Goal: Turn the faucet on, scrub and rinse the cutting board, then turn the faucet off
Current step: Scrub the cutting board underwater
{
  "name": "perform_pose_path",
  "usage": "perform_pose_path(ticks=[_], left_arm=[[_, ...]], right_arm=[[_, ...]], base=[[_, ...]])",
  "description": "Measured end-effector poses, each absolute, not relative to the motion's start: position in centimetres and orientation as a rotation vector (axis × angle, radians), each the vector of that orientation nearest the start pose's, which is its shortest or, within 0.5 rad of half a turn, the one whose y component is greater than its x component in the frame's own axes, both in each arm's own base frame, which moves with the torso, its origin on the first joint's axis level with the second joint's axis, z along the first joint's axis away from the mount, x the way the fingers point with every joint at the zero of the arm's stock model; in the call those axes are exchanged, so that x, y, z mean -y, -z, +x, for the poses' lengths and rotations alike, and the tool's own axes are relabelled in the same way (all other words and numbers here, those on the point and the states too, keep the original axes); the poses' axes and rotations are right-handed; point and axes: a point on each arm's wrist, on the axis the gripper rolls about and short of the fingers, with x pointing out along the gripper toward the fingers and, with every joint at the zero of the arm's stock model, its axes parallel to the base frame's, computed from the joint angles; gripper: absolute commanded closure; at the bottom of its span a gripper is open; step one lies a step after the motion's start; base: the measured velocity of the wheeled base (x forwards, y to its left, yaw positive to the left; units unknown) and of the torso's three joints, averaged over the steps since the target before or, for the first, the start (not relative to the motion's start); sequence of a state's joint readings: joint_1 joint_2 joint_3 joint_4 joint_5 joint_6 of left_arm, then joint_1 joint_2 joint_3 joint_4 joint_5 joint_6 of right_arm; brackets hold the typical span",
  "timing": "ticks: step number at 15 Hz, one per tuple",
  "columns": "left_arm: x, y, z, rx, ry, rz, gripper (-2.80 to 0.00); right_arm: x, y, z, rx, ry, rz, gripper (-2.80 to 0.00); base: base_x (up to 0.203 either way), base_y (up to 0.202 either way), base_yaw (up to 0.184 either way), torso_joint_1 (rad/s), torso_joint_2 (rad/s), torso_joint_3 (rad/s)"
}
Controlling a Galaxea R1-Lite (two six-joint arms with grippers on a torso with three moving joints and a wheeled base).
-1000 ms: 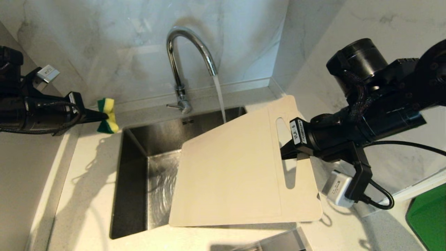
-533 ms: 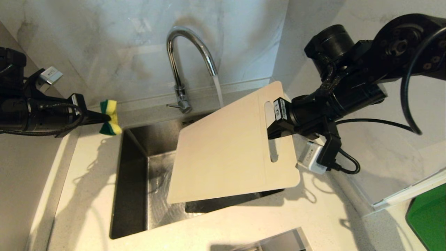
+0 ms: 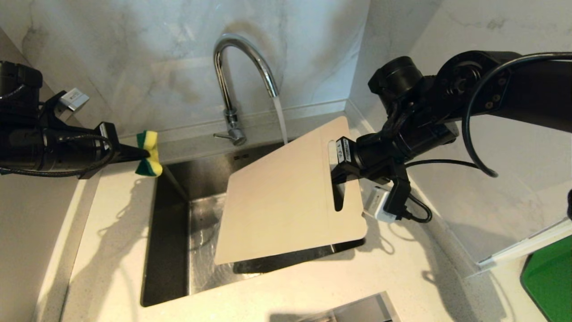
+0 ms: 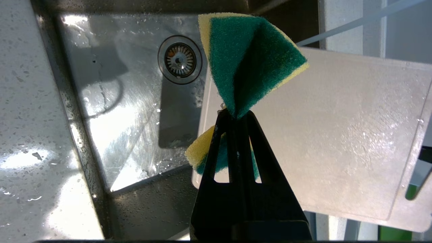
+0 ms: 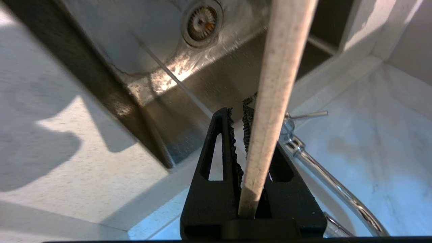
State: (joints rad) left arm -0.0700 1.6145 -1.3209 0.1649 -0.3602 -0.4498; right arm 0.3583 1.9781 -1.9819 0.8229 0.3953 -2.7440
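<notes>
The chrome faucet [image 3: 232, 62] arches over the sink [image 3: 172, 214], and water streams from its spout behind the board's far edge. The off-white cutting board [image 3: 286, 197] hangs tilted over the sink, low corner toward me. My right gripper [image 3: 336, 172] is shut on its handle end by the slot; the board's edge [image 5: 270, 101] sits between the black fingers [image 5: 221, 148]. Left of the sink, my left gripper [image 3: 134, 155] is shut on a green-and-yellow sponge [image 3: 149, 153], which shows squeezed [image 4: 243, 60] above the board [image 4: 337, 135].
The sink drain [image 4: 180, 60] lies in the wet basin. Pale countertop [image 3: 111, 250] surrounds the sink, with marble walls behind and to the right. The faucet's thin lever [image 3: 221, 135] points left. A bright green flat object [image 3: 549, 281] sits at the far right.
My right arm has carried the board slightly down and back toward the faucet, still over the sink. The left gripper with the sponge has drifted slightly right.
</notes>
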Motion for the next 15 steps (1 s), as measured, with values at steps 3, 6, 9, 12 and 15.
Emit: perform_pose_path(ticks=[3,6,9,12,15], left_arm=[[2.9,-27.7,29.2,-0.543,0.315,-0.501,0.0],[2.8,-27.7,29.2,-0.543,0.314,-0.501,0.0],[2.9,-27.7,29.1,-0.543,0.314,-0.503,0.0],[2.8,-27.7,29.1,-0.542,0.313,-0.502,0.0],[2.8,-27.8,29.1,-0.541,0.314,-0.502,0.0]], right_arm=[[-13.9,-27.3,34.5,0.759,-1.272,-2.349,0.0],[-14.2,-26.8,35.2,0.79,-1.247,-2.344,0.0],[-14.6,-26.3,36.2,0.844,-1.212,-2.329,0.0],[-14.9,-25.8,37.0,0.865,-1.182,-2.334,0.0],[-15.1,-25.3,37.6,0.892,-1.175,-2.322,0.0]], base=[[0.0,0.0,0.0,0.0,0.0,0.0],[0.0,0.0,0.0,0.0,0.0,0.0],[0.0,0.0,0.0,0.0,0.0,0.0],[0.0,0.0,0.0,0.0,0.0,0.0],[0.0,0.0,0.0,0.0,0.0,0.0]])
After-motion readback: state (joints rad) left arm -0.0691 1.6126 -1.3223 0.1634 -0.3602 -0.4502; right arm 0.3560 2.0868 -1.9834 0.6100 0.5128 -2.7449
